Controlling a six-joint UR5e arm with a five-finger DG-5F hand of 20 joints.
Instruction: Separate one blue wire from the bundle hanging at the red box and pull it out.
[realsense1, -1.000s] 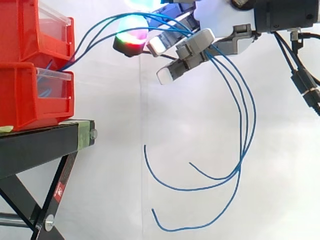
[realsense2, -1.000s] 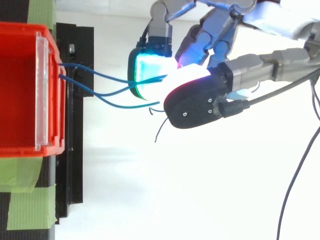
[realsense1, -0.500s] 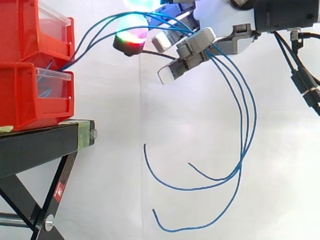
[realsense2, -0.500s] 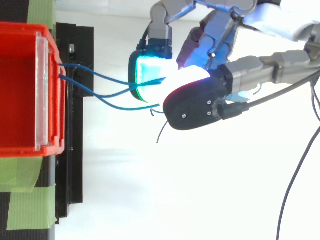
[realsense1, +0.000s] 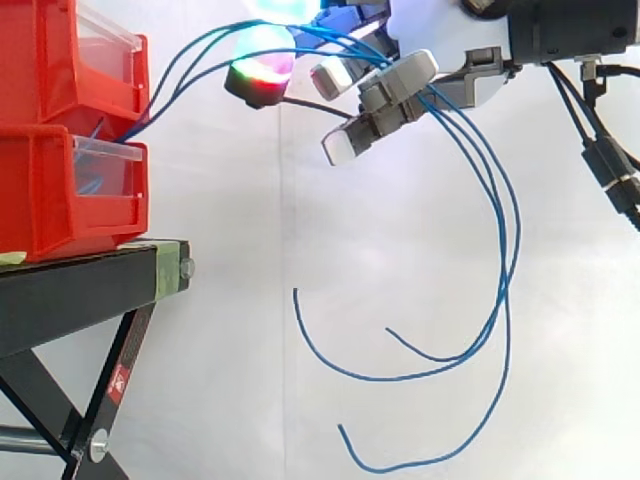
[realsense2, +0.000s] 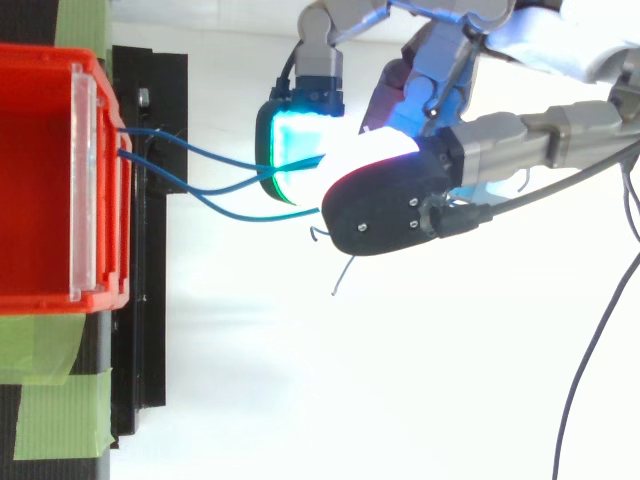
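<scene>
Clearly the blue wires (realsense1: 400, 378) are thin, light and springy: they run from the red box (realsense1: 40, 190) through open air up into the hand (realsense1: 400, 85), whose curled fingers (realsense1: 345, 145) close round all of them together, and their free ends hang in loose curls below it. They will likely slip through smooth pads, so I judge the best hold is a firm pinch on one strand between box and hand, where the strands lie apart.

Glossy red plastic bins (realsense1: 70, 150)
</scene>
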